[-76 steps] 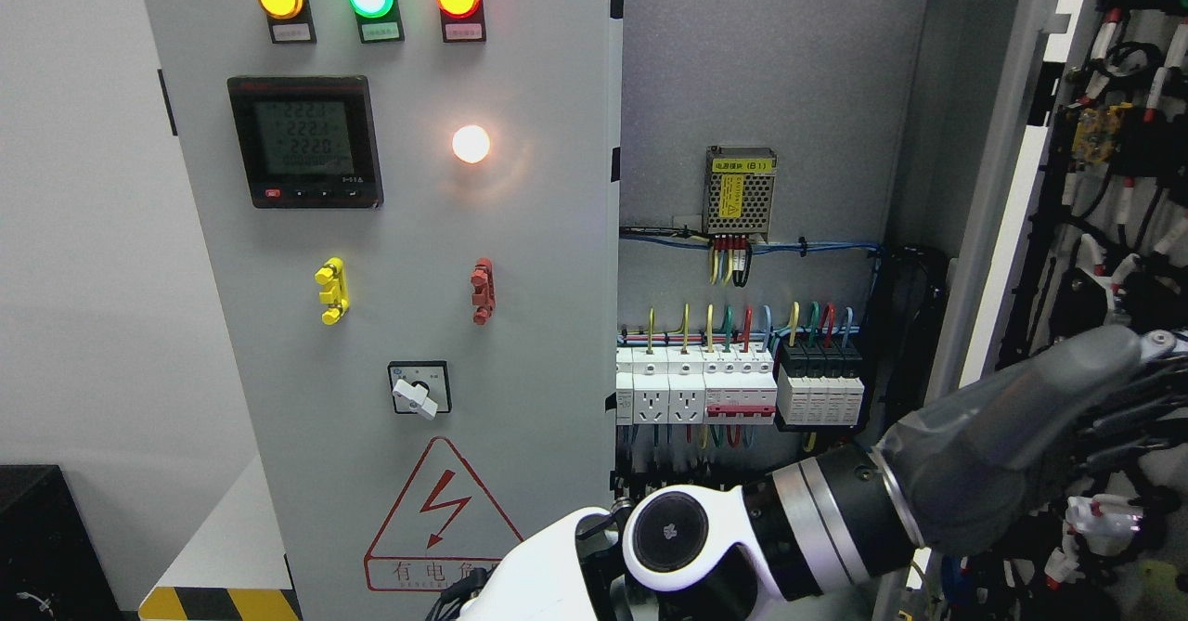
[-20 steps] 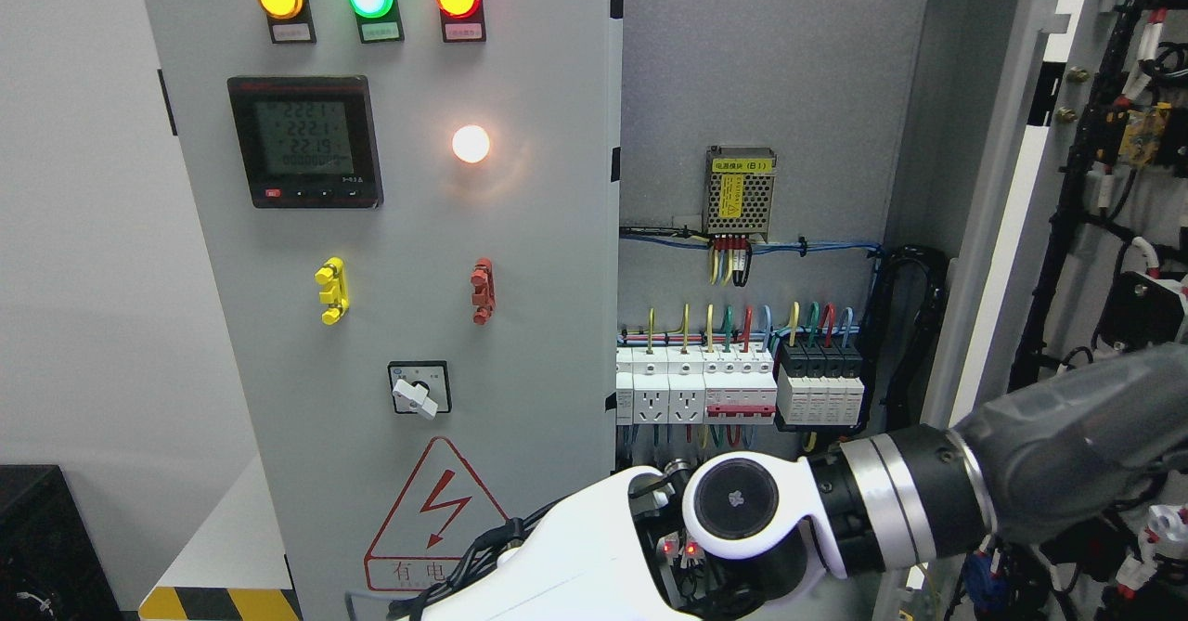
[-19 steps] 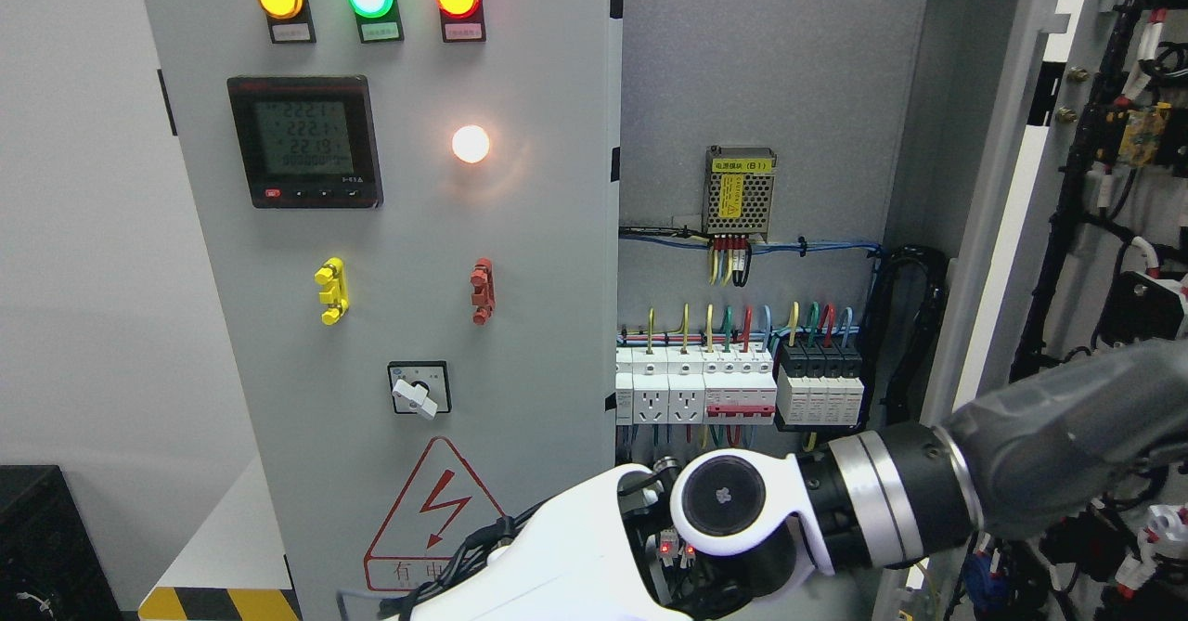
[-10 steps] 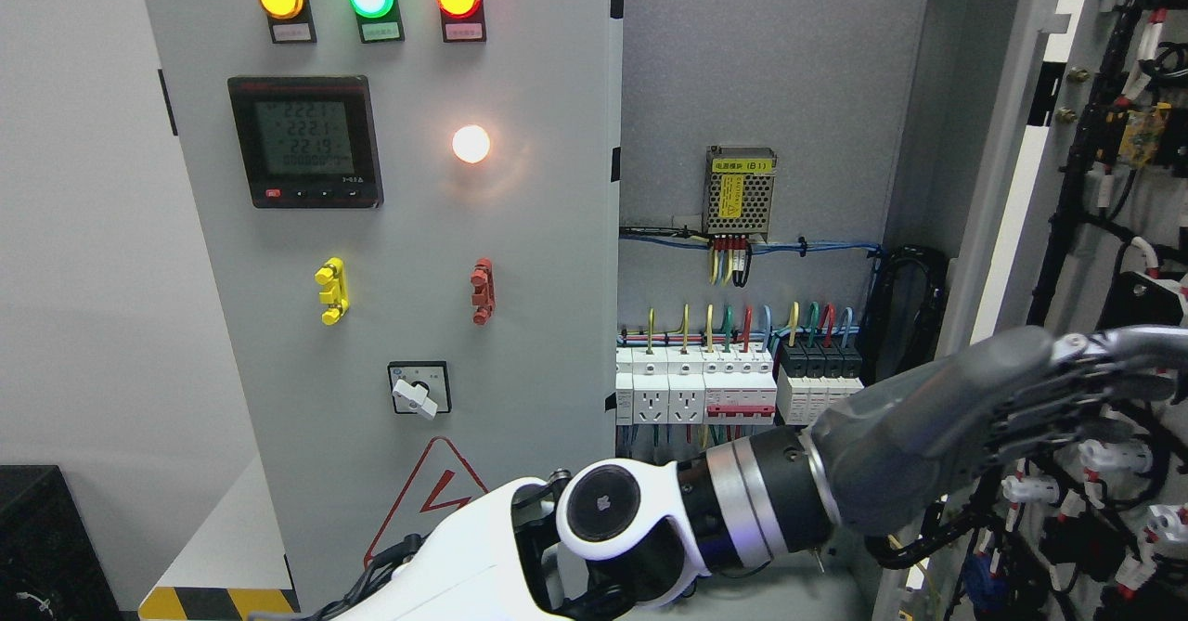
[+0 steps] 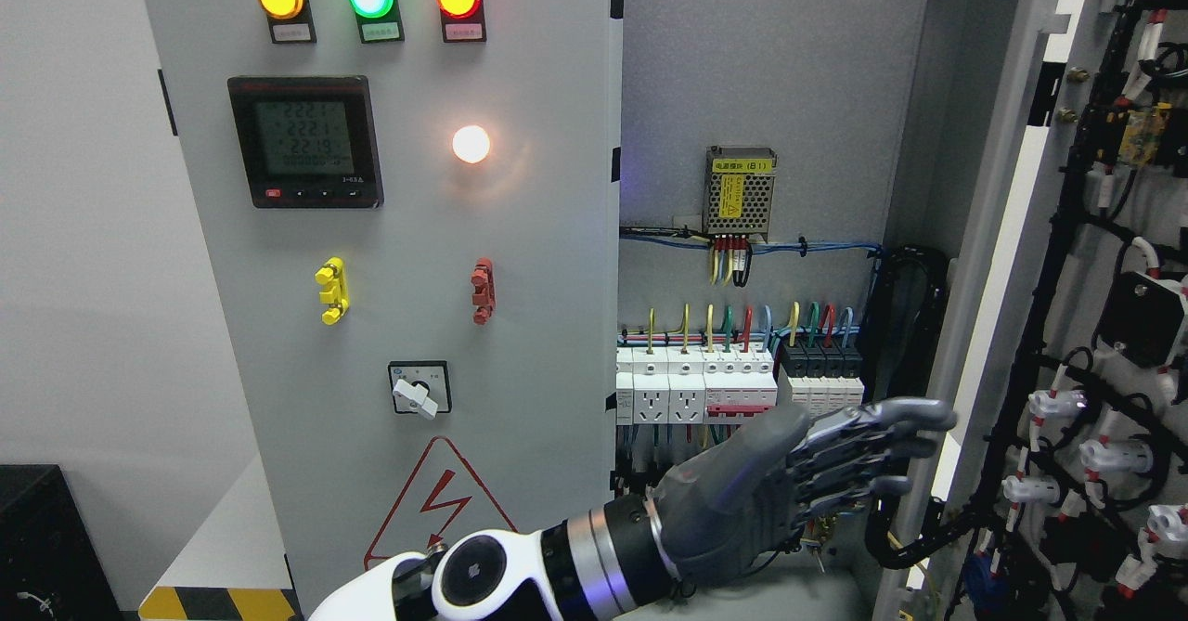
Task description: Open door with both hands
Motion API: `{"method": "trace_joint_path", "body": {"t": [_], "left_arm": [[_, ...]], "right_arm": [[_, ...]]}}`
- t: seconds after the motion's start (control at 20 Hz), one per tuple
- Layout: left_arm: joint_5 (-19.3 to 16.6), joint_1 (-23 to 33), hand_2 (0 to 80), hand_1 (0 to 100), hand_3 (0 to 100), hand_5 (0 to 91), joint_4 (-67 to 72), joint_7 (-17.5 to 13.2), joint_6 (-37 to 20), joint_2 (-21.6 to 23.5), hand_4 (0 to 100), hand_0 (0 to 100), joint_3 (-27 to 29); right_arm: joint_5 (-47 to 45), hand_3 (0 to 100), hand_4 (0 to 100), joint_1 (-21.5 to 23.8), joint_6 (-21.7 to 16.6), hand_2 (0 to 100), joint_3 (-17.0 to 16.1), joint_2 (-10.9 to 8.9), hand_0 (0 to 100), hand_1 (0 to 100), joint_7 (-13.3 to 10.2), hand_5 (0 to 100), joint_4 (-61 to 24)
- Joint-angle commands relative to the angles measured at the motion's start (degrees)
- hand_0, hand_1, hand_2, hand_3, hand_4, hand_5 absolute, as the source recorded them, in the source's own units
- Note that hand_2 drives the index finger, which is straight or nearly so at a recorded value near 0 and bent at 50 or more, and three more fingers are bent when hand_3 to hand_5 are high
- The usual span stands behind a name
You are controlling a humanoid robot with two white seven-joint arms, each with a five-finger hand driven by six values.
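Note:
The cabinet's right door (image 5: pixel 1007 231) stands swung wide open at the picture's right, and its inner face carries black cable looms and white connectors (image 5: pixel 1104 459). The left door (image 5: pixel 418 259) is closed, with three lit lamps, a meter and a rotary switch (image 5: pixel 418 389). My left hand (image 5: pixel 868 449) reaches in from the bottom left of the middle, its grey fingers stretched out flat and holding nothing. It hovers in front of the cabinet's opening, fingertips just short of the right door's edge. The right arm does not show.
Inside the cabinet (image 5: pixel 761 73) are a row of white and black breakers (image 5: pixel 733 389) and a small power supply (image 5: pixel 740 192) with coloured wires. A black box (image 5: pixel 42 547) sits at the lower left by a yellow-black striped edge (image 5: pixel 218 602).
My left arm has drawn back to the left and downward, so the hand has come off the right door's inner face and now shows fully. The door has swung slightly wider since 3.8 s ago.

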Motion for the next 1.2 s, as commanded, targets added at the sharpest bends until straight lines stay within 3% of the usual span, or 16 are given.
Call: {"method": "trace_joint_path", "body": {"t": [0.0, 0.35, 0.65, 0.9, 1.15], "left_arm": [[-0.4, 12.1, 0.0, 0, 0, 0.0, -3.3, 0.0, -0.2, 12.8, 0, 0, 0.0], [-0.9, 25.8, 0.0, 0, 0, 0.0, -2.9, 0.1, -1.1, 17.5, 0, 0, 0.2], [-1.9, 37.3, 0.0, 0, 0, 0.0, 3.5, 0.2, -2.9, 18.7, 0, 0, 2.2], [-1.9, 45.6, 0.0, 0, 0, 0.0, 15.5, 0.2, -3.6, 15.7, 0, 0, 7.8], [-2.1, 48.5, 0.0, 0, 0, 0.0, 29.2, 0.1, -5.3, 10.2, 0, 0, 9.9]], "right_arm": [[-0.9, 0, 0, 0.0, 0.0, 0, 1.8, -0.02, 0, 0, 0.0, 0, 0.0], [-0.9, 0, 0, 0.0, 0.0, 0, 1.7, -0.02, 0, 0, 0.0, 0, 0.0], [-0.9, 0, 0, 0.0, 0.0, 0, 1.7, -0.02, 0, 0, 0.0, 0, 0.0], [-0.8, 0, 0, 0.0, 0.0, 0, 1.7, -0.02, 0, 0, 0.0, 0, 0.0], [-0.9, 0, 0, 0.0, 0.0, 0, 1.8, -0.02, 0, 0, 0.0, 0, 0.0]]}}
